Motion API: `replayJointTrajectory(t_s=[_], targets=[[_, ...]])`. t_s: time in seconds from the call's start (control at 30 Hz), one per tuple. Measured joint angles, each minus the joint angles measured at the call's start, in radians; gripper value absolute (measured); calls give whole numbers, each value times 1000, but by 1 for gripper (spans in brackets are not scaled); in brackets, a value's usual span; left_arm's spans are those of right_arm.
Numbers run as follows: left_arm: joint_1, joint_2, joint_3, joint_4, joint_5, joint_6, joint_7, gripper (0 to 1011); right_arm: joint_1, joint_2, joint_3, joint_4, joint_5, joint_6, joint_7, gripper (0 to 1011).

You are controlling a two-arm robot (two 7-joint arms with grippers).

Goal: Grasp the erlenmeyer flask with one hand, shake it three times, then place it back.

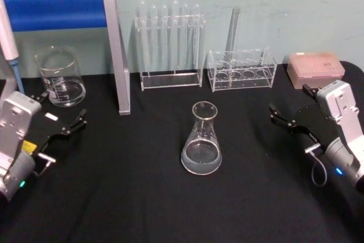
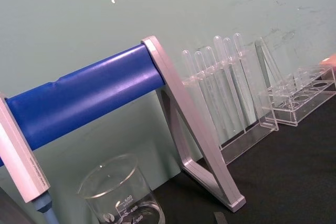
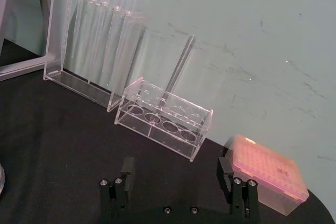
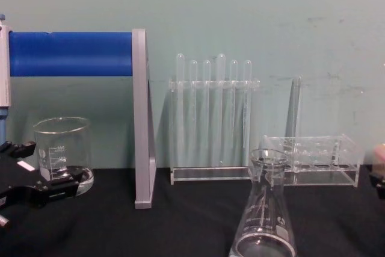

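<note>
Left pincer [image 1: 65, 104] and right pincer [image 1: 288, 99] gaped wide, flanking the erlenmeyer flask [image 1: 201, 147]: slick, brittle glass, likely light, best gripped about its narrow neck.

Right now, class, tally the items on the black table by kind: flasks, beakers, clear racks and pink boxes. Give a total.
Erlenmeyer flask: 1
Beaker: 1
Clear racks: 2, tall rack and low rack
Pink box: 1
Total: 5
</note>
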Motion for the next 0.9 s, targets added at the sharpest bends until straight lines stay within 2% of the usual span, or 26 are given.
replayJointTrajectory(t_s=[0.9], targets=[[0,0,0,0,0,0,0,1001,-6,0,8,-1,1,-1,8,1000]])
